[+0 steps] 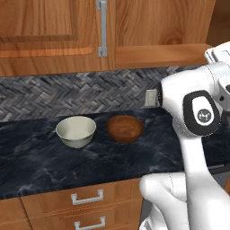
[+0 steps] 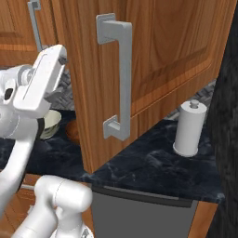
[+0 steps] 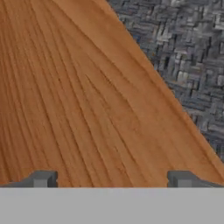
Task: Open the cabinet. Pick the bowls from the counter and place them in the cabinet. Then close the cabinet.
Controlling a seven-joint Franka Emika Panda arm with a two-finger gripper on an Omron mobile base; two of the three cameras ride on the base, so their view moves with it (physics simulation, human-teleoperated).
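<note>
The glossy white, rounded robot arm [image 1: 193,148] has tube-like links and dark joint caps; one black oval cap [image 1: 203,114] bears a small white mark.

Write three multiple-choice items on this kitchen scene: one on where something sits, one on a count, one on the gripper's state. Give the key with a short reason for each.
1. Where does the paper towel roll stand?
A. On the counter
B. Inside the cabinet
C. On the floor

2. How many bowls sit on the counter?
A. One
B. Two
C. Three

3. What state is the gripper in?
A. Shut on a bowl
B. Shut on a door handle
C. Open, holding nothing

Key:
1 A: the roll stands upright on the black worktop in the right base view.
2 B: a cream bowl and a brown wooden bowl sit side by side.
3 C: in the hand view the fingertips stand wide apart with only wood grain ahead.
</note>
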